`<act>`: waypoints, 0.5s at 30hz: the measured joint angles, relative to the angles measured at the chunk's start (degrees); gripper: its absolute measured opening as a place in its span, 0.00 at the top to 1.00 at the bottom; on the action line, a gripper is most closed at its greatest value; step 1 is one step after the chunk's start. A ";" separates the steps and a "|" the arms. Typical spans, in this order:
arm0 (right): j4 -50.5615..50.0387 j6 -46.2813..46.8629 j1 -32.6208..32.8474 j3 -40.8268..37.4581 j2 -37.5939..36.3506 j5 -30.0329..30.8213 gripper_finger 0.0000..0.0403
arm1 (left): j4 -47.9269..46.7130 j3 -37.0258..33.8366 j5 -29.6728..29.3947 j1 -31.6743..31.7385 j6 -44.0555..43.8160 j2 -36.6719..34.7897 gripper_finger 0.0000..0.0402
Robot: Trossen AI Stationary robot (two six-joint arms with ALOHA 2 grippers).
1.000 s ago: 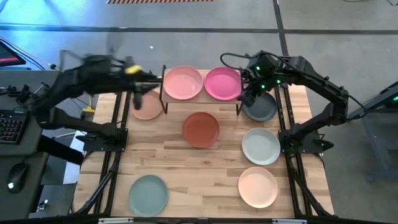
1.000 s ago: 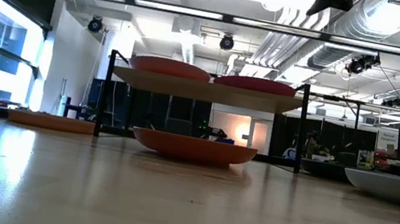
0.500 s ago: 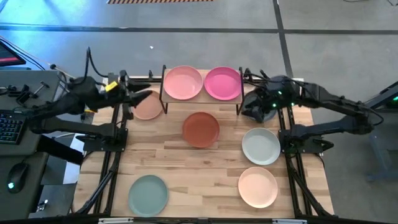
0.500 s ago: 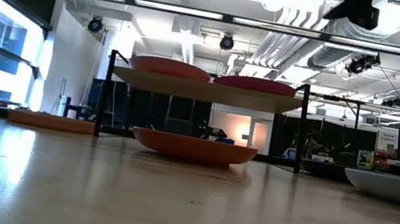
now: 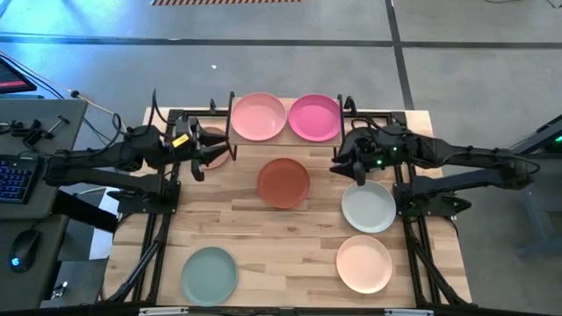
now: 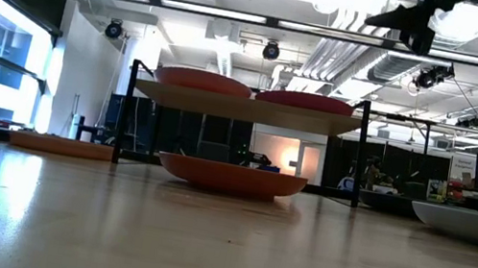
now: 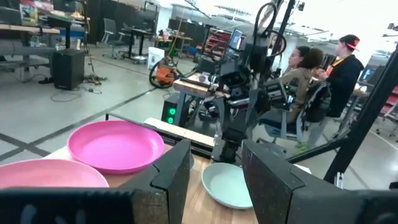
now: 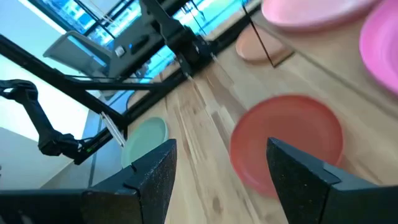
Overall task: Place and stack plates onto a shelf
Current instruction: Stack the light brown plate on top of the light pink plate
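A: What surface carries the scene?

B: A pale wooden tabletop [image 5: 290, 228] of jointed planks is shown, in an open workshop with a grey floor. Near its far edge a low shelf [image 5: 285, 140] is set, a light wood top on thin black legs, raised so that room is left beneath.

A: How are the plates laid out?

B: Round, shallow, matte, rimmed plates are spread singly, presumably to be lifted one at a time. A light pink plate [image 5: 258, 117] and a magenta plate [image 5: 314, 118] are seated side by side on the shelf. A terracotta plate [image 5: 284, 183] is just in front of it. A pale grey-white plate [image 5: 368, 206] and a cream plate [image 5: 363, 263] are lined along the right edge; a sage green plate [image 5: 209, 273] is near the front left corner.

A: And the arms?

B: The left gripper [image 5: 198, 158] is held over a peach plate [image 5: 213, 147] left of the shelf, fingers apart, nothing clasped. The right gripper [image 5: 344, 164] is held right of the shelf, fingers spread wide and empty.
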 joint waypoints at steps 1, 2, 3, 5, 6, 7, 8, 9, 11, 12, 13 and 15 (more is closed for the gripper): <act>0.12 0.46 0.00 -0.13 0.13 -0.23 0.43 | 0.33 0.00 -0.06 -0.06 0.03 -0.02 0.67; 0.18 0.65 0.00 -0.25 0.16 -0.47 0.43 | 0.49 0.02 -0.07 -0.18 0.13 -0.02 0.67; 0.60 0.67 0.00 -0.39 0.14 -0.91 0.43 | 0.41 0.02 -0.07 -0.20 0.45 -0.03 0.67; 1.59 0.67 0.00 -0.41 0.12 -1.64 0.43 | 0.14 0.02 -0.07 -0.20 0.44 0.01 0.67; 2.09 0.67 0.00 -0.41 0.09 -1.70 0.43 | 0.15 0.02 -0.07 -0.20 0.46 0.00 0.67; 2.73 0.71 0.00 -0.41 0.09 -1.70 0.43 | 0.27 0.02 -0.08 -0.20 0.46 -0.02 0.67; 3.51 0.69 0.00 -0.41 0.09 -1.73 0.43 | 0.24 0.02 -0.10 -0.18 0.46 -0.02 0.67; 4.32 0.69 0.00 -0.41 0.09 -1.74 0.43 | 0.21 0.02 -0.06 -0.17 0.46 -0.02 0.67; 5.44 0.67 0.00 -0.41 0.07 -1.76 0.43 | 0.19 0.02 0.50 -0.17 0.42 0.01 0.67; 5.87 0.67 0.00 -0.41 0.07 -1.77 0.43 | 0.22 0.02 1.02 -0.17 0.43 0.01 0.67; 6.14 0.67 0.00 -0.41 0.07 -1.77 0.43 | 0.21 0.02 1.26 -0.17 0.46 0.00 0.67; 6.09 0.67 0.00 -0.41 0.07 -1.79 0.43 | 0.17 0.02 1.28 -0.17 0.48 0.01 0.67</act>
